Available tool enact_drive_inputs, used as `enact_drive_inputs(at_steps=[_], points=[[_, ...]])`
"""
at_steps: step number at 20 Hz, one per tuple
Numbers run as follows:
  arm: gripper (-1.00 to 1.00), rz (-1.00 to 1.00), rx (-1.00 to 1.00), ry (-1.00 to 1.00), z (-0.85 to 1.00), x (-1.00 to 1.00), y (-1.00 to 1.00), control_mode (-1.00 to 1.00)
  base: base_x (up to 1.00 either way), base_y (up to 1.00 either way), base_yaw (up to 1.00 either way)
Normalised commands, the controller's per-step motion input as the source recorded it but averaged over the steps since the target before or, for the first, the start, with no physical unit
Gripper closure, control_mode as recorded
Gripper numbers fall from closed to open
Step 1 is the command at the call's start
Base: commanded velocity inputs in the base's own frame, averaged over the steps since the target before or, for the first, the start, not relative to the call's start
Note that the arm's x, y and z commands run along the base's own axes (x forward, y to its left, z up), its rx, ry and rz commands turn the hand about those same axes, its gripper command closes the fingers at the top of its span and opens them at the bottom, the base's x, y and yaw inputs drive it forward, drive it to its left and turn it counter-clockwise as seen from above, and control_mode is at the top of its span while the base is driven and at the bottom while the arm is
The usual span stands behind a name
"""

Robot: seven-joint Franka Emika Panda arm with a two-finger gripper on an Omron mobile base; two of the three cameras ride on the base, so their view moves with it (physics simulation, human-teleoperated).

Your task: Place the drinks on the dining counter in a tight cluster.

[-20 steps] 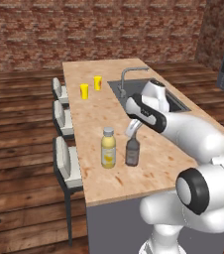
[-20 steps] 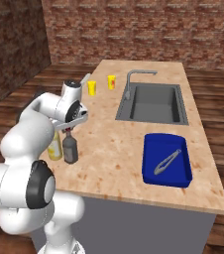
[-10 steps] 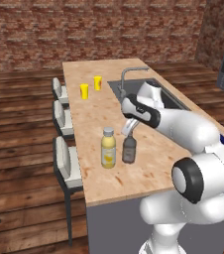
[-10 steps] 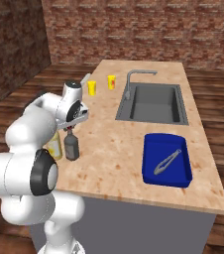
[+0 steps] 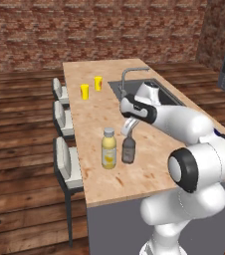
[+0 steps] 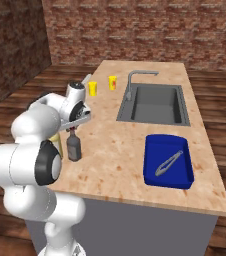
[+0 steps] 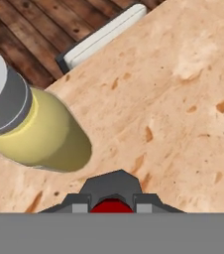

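Yellow bottle (image 5: 109,148) and dark bottle (image 5: 128,149) upright side by side, frame centre, near counter (image 5: 149,174) stool-side edge; bare wood beyond. Gripper (image 5: 127,130) directly over dark bottle's red cap (image 7: 112,206); finger spread: cannot tell.

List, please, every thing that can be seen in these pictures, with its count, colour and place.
yellow bottle: 1, yellow with pale cap, upright on the dining counter near the stool side
dark bottle: 1, grey-brown with red cap, upright right beside the yellow bottle
yellow cups: 2, yellow, farther along the counter, near the sink
dining counter: 1, light wood top on grey base
sink: 1, steel, set in the counter, with faucet
blue tray: 1, blue, on the counter near the sink
tongs: 1, grey, in the tray
stools: 3, pale, along one side of the counter
pincer: 1, dark, over the dark bottle's cap; cannot tell if it grips
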Motion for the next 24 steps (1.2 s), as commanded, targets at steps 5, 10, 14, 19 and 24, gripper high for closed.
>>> enact_drive_inputs(at_steps=[5,10,14,19,24], points=[[1.0,0.0,0.0,0.01,-0.24,0.0,0.0,-1.0,0.0,0.0,0.0],[1.0,0.0,0.0,0.0,-0.19,0.01,0.0,-1.0,0.0,0.0,0.0],[1.0,0.0,0.0,0.0,-0.04,0.13,0.0,-1.0,0.0,0.0,0.0],[1.0,0.0,0.0,0.0,-0.16,0.05,0.0,-1.0,0.0,0.0,0.0],[1.0,0.01,0.0,0.0,-0.01,0.0,0.0,-1.0,0.0,0.0,0.0]])
